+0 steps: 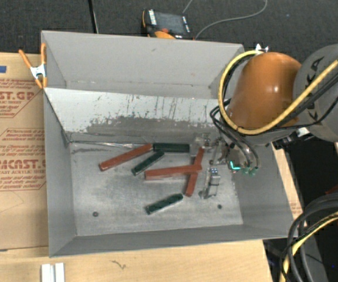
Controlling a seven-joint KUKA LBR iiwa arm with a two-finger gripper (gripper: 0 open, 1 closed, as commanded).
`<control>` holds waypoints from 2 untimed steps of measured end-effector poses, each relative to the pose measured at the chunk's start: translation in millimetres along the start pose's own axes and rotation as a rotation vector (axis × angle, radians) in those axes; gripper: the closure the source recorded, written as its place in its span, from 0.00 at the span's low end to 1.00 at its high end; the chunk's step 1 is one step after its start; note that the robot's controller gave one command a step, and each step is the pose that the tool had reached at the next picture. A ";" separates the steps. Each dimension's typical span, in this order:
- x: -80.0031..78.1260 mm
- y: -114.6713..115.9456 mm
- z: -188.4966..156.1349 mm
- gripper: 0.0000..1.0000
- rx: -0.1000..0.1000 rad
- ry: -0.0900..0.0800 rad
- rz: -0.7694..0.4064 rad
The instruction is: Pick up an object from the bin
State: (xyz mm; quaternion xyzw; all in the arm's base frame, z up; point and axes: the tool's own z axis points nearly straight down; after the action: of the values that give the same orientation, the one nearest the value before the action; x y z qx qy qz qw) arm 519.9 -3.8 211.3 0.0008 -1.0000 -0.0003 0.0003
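A light wooden table holds a grey metal bin (128, 63), its sloped walls running down to a scuffed flat bottom. From 3 o'clock an arm (324, 93) reaches over the rim, its wrist capped by a rounded orange cover (263, 96) and looped with yellow-and-black cable.

Below the cover, the gripper (211, 184) hangs low over the bin's bottom at its 3 o'clock side. Whether it is spread or pressed together cannot be told, and nothing can be made out in its grasp.

Six sticks lie scattered from the centre of the bottom toward the gripper:
- A long red-brown stick (125, 156) slants at 10 o'clock from the centre.
- A flat red-brown stick (169, 173) lies crosswise near the centre.
- A steep red-brown stick (195, 172) stands just beside the gripper, at its 9 o'clock. It meets the right end of the flat one, though which lies on top is hard to tell.
- An upper green stick (170, 147) lies at 12 o'clock.
- A middle green stick (147, 163) sits between the long and flat red-brown ones.
- A lone green stick (164, 204) lies apart at 6 o'clock.

The pick appears to be at the approach stage, with the gripper down among the sticks and nothing yet lifted. The steep red-brown stick is the nearest candidate. Taking it would likely call for a small shift toward 9 o'clock to straddle its narrow width, then a squeeze and a straight lift. The touching flat stick may be dragged along.
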 end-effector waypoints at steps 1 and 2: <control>-25.0 5.7 139.8 0.00 -0.002 -0.011 0.247; -25.0 6.6 134.0 1.00 -0.003 0.000 0.245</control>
State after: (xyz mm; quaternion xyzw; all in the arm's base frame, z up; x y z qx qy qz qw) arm 544.8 2.9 77.3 -0.1213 -0.9926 -0.0018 0.0002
